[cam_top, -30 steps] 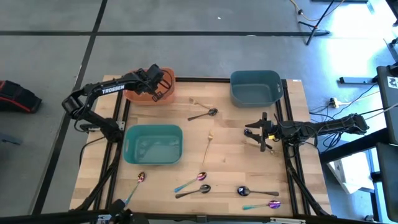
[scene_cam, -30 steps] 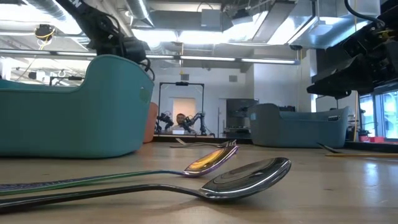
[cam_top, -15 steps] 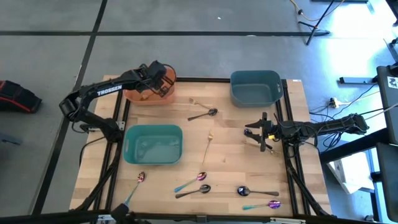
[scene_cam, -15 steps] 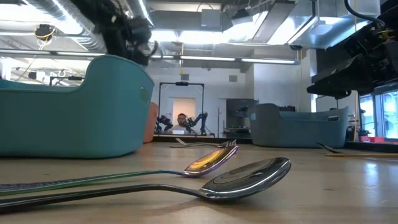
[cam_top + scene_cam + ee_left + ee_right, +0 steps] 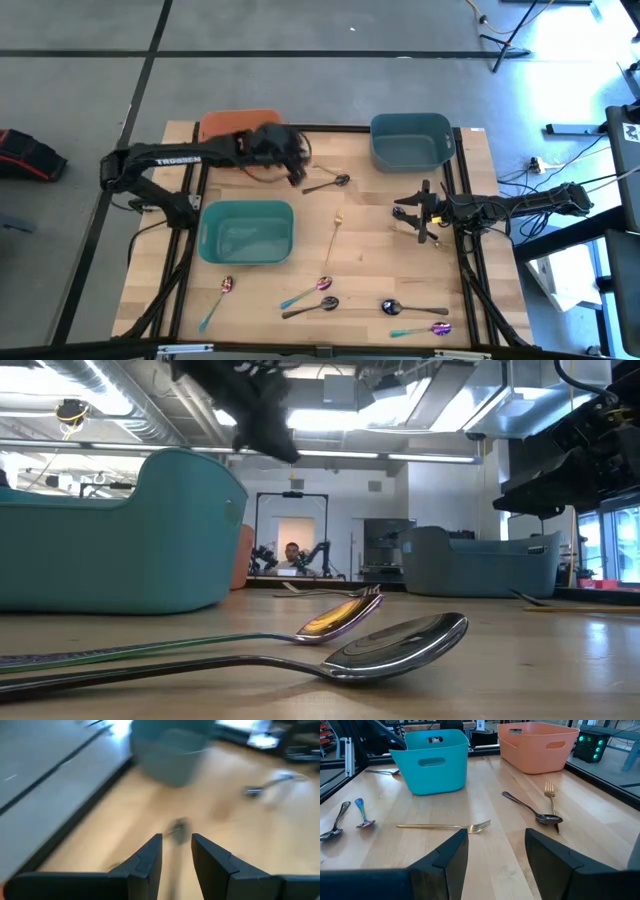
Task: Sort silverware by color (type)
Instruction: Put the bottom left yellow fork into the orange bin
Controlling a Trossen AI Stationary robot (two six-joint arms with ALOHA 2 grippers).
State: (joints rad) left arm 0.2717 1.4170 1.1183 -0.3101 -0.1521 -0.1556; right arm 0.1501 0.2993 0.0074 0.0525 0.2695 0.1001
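Silverware lies loose on the wooden table. A black spoon (image 5: 328,184) and a small gold fork (image 5: 318,165) lie near the far middle, and a longer gold fork (image 5: 333,238) lies at the centre. Iridescent and black pieces lie along the near edge (image 5: 312,298). My left gripper (image 5: 293,165) hovers open just left of the black spoon, past the orange bin (image 5: 238,124). Its wrist view is blurred, with a dark shape (image 5: 177,827) ahead of the gap (image 5: 176,856). My right gripper (image 5: 413,215) waits open at the right side (image 5: 496,851).
A teal bin (image 5: 247,232) sits near-left and a blue-grey bin (image 5: 410,141) far-right. Black frame rails cross the table on both sides. The right wrist view shows the gold fork (image 5: 445,826), the black spoon (image 5: 530,810) and the teal and orange bins. Bare wood lies between the bins.
My left gripper has swung away from above the orange bin toward the table's right and near side, ending beside the black spoon and small gold fork. The orange bin is still partly covered. The right arm and the silverware have kept still.
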